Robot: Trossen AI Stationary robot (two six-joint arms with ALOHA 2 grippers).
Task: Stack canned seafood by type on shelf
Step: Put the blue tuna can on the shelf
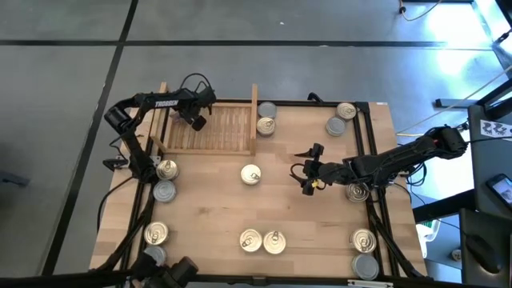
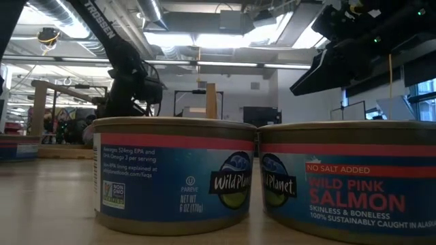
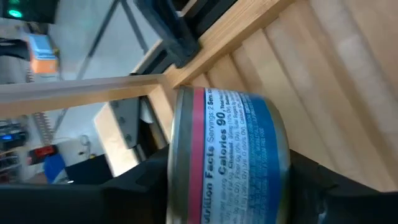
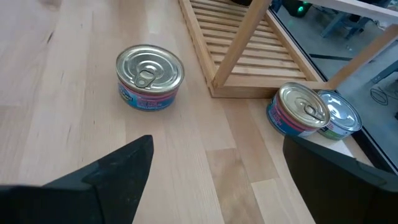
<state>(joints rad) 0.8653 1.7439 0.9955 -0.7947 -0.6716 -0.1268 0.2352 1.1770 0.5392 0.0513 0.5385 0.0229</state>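
The shelf [image 1: 210, 128] lies at the table's far left, a light-wood rack with a slatted base [image 3: 323, 68]. My left gripper [image 1: 196, 121] hangs over its left part, opening around a blue-and-red-labelled can [image 3: 233, 152] close to the left side board [image 3: 81, 90]. My right gripper [image 1: 307, 171] stands open above the table's middle right, with nothing between its fingers [image 4: 214, 180]. One golden-topped can [image 4: 150, 76] rests on its base ahead of it. Two more cans [image 4: 303, 109] stand by the shelf's right board. My left gripper spans the can across its height, one finger [image 3: 140, 183] on the end by the red band [image 3: 198, 155] and the other on the opposite flat end. The can lies on its side, curved label toward the wrist. Whether it touches the slats I cannot tell.
Several loose cans stand about the table: four at the left edge [image 1: 166, 180], a pair at the near middle [image 1: 263, 241], others at the far right [image 1: 342, 118] and near right [image 1: 363, 252]. One can [image 1: 358, 192] sits under my right arm.
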